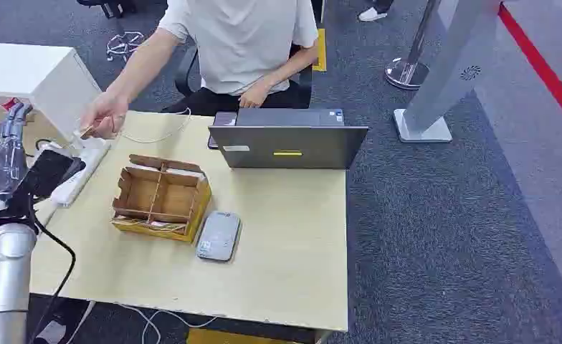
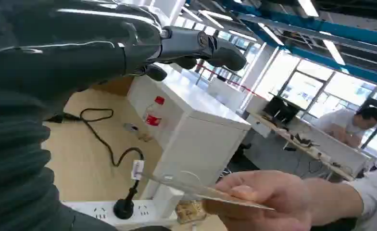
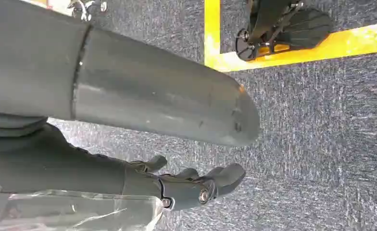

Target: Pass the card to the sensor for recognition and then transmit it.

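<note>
A person's hand (image 1: pixel 105 115) holds the card (image 1: pixel 87 132) over the table's far left corner; in the left wrist view the thin pale card (image 2: pixel 201 193) is pinched in that person's fingers (image 2: pixel 263 197). My left hand (image 1: pixel 9 140) is raised at the table's left edge, a short way from the card, with its dark fingers (image 2: pixel 196 45) spread and nothing in them. The grey flat sensor (image 1: pixel 218 235) lies on the table beside a cardboard box. My right hand (image 3: pixel 191 185) hangs over the carpet, its fingers loosely apart and holding nothing.
A compartmented cardboard box (image 1: pixel 162 197) stands mid-table left of the sensor. A grey laptop (image 1: pixel 289 145) sits at the far edge before the seated person. A white power strip (image 1: pixel 81 172) with cables lies by my left arm. A white cabinet (image 1: pixel 27 75) stands far left.
</note>
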Available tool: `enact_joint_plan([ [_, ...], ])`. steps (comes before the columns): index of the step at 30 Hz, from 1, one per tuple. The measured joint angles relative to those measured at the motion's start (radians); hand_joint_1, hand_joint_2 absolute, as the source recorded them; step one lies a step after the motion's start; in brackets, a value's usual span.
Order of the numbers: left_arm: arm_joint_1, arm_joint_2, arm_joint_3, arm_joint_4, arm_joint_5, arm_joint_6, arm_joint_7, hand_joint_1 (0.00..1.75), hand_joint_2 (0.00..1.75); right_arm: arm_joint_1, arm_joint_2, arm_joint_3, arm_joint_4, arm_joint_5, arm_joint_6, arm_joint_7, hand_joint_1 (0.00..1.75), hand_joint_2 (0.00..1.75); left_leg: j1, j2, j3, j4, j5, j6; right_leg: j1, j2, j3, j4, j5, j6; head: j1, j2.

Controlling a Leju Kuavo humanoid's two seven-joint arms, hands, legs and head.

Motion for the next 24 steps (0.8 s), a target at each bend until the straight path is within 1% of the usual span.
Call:
enact_joint_plan([
  [11,-0.091,0.045,-0.289,0.024,-0.264,0.074,0.121,1.75,1.75,-0.002,-0.008,0.0,0.0,0.035,0.0,0.02,0.0,0.0,0.0,0.0,0.0,0.0,0.0,0.0,0.0,0.0,0.0,0.0,0.0,0.0,0.0,0.0],
  [17,-0.133,0.065,-0.433,0.033,-0.396,0.112,0.183,1.75,1.75,-0.003,-0.015,0.0,0.0,0.066,0.005,0.032,0.0,0.0,0.0,0.0,0.0,0.0,0.0,0.0,0.0,0.0,0.0,0.0,0.0,0.0,0.0,0.0],
  [19,-0.139,0.073,-0.467,0.037,-0.429,0.111,0.192,1.75,1.75,-0.003,-0.017,0.0,0.0,0.076,0.011,0.033,0.0,0.0,0.0,0.0,0.0,0.0,0.0,0.0,0.0,0.0,0.0,0.0,0.0,0.0,0.0,0.0],
  [21,-0.139,0.073,-0.476,0.038,-0.437,0.114,0.197,1.75,1.75,-0.003,-0.017,0.0,0.0,0.082,0.012,0.033,0.0,0.0,0.0,0.0,0.0,0.0,0.0,0.0,0.0,0.001,0.0,0.0,0.0,0.0,-0.001,0.0],
  [24,-0.143,0.07,-0.503,0.044,-0.466,0.15,0.217,1.75,1.75,-0.003,-0.018,0.0,0.0,0.09,0.015,0.035,0.0,0.0,0.0,0.0,0.0,0.0,0.0,0.0,0.0,0.0,0.0,0.0,0.0,0.0,-0.001,0.0],
])
